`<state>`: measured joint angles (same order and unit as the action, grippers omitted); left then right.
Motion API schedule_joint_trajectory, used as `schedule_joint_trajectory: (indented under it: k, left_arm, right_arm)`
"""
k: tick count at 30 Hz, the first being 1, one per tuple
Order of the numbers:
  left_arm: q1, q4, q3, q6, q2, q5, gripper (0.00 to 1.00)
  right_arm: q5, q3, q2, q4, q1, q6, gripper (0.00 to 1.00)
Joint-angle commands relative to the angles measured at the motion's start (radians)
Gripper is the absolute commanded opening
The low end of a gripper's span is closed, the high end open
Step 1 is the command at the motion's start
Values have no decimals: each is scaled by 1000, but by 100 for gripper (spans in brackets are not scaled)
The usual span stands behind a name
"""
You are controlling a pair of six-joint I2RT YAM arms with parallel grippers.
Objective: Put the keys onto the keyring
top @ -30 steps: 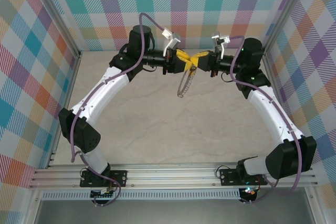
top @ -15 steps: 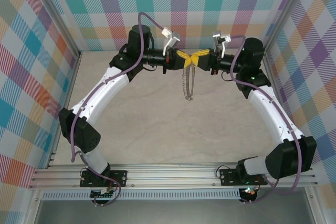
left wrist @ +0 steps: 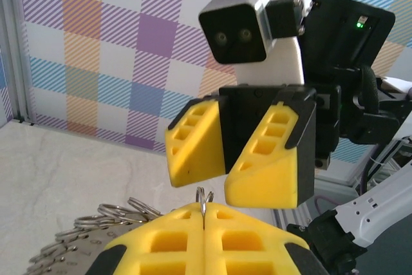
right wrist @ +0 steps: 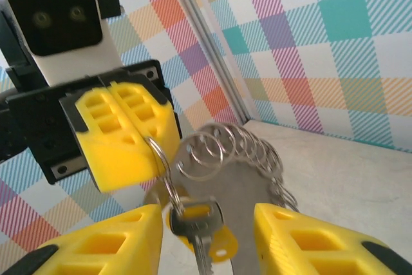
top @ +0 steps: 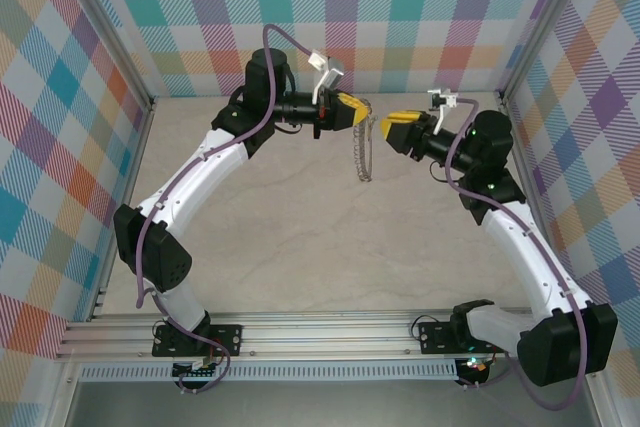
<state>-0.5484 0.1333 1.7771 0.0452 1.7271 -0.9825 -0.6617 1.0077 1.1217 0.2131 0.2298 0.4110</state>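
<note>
The keyring (top: 364, 152) is a chain of small silver rings hanging in a floppy loop from my left gripper (top: 360, 112). In the left wrist view the left gripper (left wrist: 205, 209) is shut, pinching one ring at the seam, with the keyring (left wrist: 96, 223) trailing left. The key (right wrist: 196, 220), silver with a dark grey head, dangles from a ring just below the left gripper (right wrist: 151, 146), beside the keyring (right wrist: 238, 143). My right gripper (right wrist: 206, 217) stands open with the key hanging just beyond its fingertips, untouched. From above, the right gripper (top: 385, 128) sits slightly right of the chain.
Both grippers are raised over the back of the beige table (top: 300, 237). Checked cloth walls (top: 400, 7) and metal frame posts (top: 120, 57) enclose the table closely on the back and sides. The right gripper (left wrist: 225, 181) faces the left wrist camera at close range.
The left gripper shut on the ring. The right gripper opened and pulled back to the right, leaving chain and key hanging from the left gripper alone.
</note>
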Motion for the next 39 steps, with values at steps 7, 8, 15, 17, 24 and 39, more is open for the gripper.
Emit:
schedule_joint_trajectory:
  k: [7,8,15,17,24,39]
  left_arm:
    - [-5,-51,-1,-4,-17,-16,0]
    - [-5,-50,-1,-5,-17,-16,0]
    - [-5,-45,4,-3,-9,-27,0]
    - [-5,-44,4,-3,-8,-31,0]
    - [-5,-34,11,2,-4,-39,0]
    - [-7,-107,-8,-54,-7,-13,0]
  right_arm:
    - [4,10,10,57,52,-37,44]
    - [3,15,16,57,55,-40,44]
    - [7,53,52,58,73,-54,42]
    - [10,63,59,58,73,-56,40]
    - [4,87,59,32,75,-79,34]
    - [24,82,49,-51,124,-157,0]
